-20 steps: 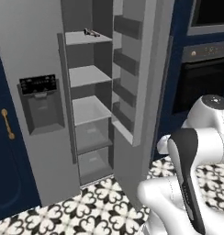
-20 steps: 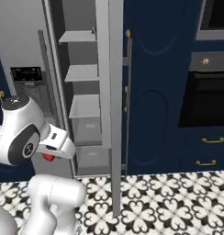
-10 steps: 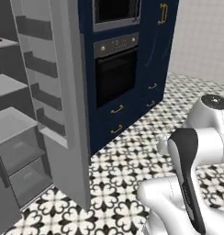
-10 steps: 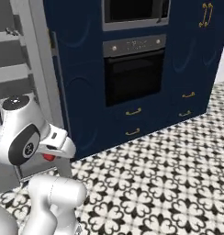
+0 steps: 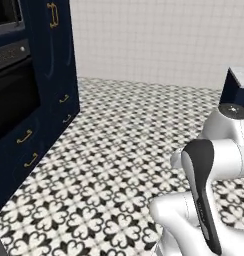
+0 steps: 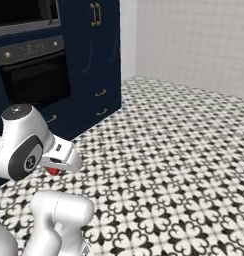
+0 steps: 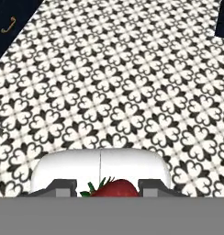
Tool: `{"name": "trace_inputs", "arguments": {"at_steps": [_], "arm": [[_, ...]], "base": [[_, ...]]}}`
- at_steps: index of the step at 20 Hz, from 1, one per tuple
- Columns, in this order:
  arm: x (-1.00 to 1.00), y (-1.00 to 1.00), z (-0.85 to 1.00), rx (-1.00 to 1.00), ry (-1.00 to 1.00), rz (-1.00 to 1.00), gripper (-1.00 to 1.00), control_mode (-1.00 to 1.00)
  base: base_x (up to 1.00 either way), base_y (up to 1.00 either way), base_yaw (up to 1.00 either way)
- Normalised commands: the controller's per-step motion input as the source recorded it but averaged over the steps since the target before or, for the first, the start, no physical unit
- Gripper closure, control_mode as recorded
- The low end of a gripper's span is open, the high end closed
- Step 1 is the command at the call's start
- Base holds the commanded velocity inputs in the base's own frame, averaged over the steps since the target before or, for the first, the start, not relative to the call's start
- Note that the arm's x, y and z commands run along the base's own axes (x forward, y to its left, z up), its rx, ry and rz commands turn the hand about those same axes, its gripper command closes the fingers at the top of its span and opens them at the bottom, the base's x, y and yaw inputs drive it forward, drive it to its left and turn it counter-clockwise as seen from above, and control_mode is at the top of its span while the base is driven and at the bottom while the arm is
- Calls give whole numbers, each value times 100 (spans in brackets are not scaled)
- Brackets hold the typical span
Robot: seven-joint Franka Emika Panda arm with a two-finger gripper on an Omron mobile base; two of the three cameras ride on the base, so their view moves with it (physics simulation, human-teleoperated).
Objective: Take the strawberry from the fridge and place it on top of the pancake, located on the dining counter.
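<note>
Nearest, hand view: gripper (image 7: 109, 192), jaws clamped on the strawberry (image 7: 114, 188), which sits between the two dark finger tips with its green leaves to the left. In the right base view the same red fruit (image 6: 54, 171) shows as a small spot under the white wrist, held low above the floor, tucked close to the arm's folded lower links.

Below and beyond the gripper: tiled floor (image 7: 132, 78), white with a repeating black floral pattern, running unobstructed to the far wall in both base views (image 5: 119, 150).

Middle ground, left side of both base views: navy cabinet run (image 6: 106, 55) with gold handles. It carries a built-in black oven (image 6: 36, 75) with a control strip above the door, drawers with curved gold pulls (image 5: 26, 136) below it, and a tall cupboard door with paired vertical gold handles (image 6: 96, 14) at the end of the run. A corner of this cabinetry and one gold pull (image 7: 9, 25) appear at the upper left of the hand view.

Right edge, left base view: a navy block with a pale top (image 5: 239, 85), partly hidden behind the arm; what it is I cannot tell.

Farthest: white tiled wall (image 5: 159, 40), plain.
</note>
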Motion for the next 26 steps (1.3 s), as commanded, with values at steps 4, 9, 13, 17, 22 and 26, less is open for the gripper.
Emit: {"name": "trace_inputs", "arguments": {"at_steps": [4,9,13,17,22,26], "arm": [[0,0,0,0,0,0,100,100],[0,0,0,0,0,0,100,100],[0,0,0,0,0,0,100,100],[0,0,0,0,0,0,100,100],[0,0,0,0,0,0,100,100],[0,0,0,0,0,0,100,100]], "base": [[24,-100,-59],[82,-90,-47],[100,-44,-33],[100,3,-15],[100,46,-21],[100,90,-39]]}}
